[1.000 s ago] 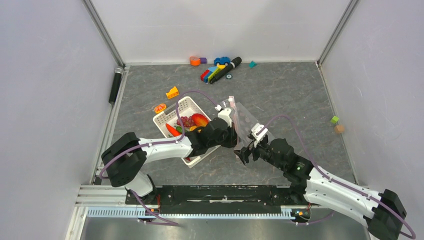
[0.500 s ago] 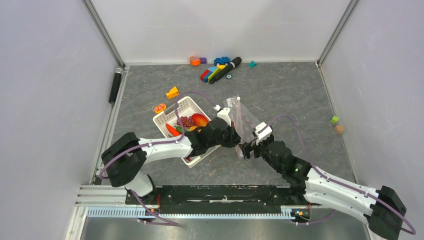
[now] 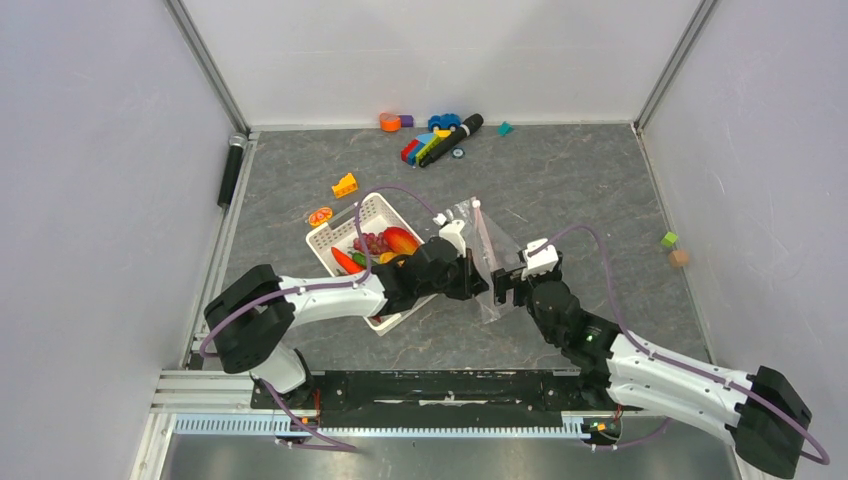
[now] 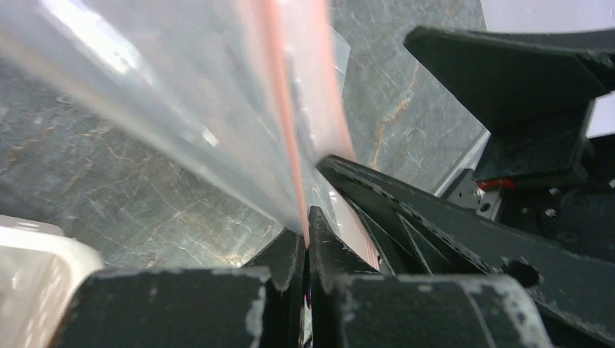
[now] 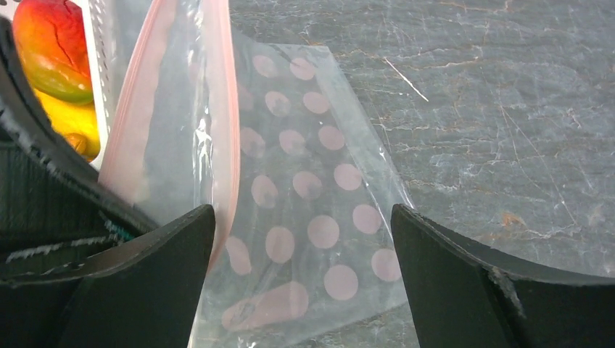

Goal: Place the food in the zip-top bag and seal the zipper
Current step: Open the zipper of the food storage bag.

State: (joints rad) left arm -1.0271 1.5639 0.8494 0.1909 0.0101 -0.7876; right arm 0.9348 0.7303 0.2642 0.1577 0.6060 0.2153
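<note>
Clear, pink-dotted zip-top bag (image 5: pixel 312 145), pink zipper (image 4: pixel 279 109) pinched in the closed left hand (image 4: pixel 306 232); right hand (image 5: pixel 301 246) wide open, empty.

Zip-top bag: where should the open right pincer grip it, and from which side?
Likely the pink zipper, beside where the shut left pincer pinches it. It stands on edge inside the open right pincer, so closing across it from the right fits; elsewhere the zip-top bag is limp.

Grey marbled tabletop (image 3: pixel 560 190). White slotted basket (image 3: pixel 325 243) left of centre. Yellow block (image 3: pixel 345 185) and orange fruit slice (image 3: pixel 320 216) just beyond it. Coloured blocks and toy car (image 3: pixel 432 140) clustered at far edge. Green cube (image 3: pixel 669 240) and tan cube (image 3: pixel 679 258) far right.
</note>
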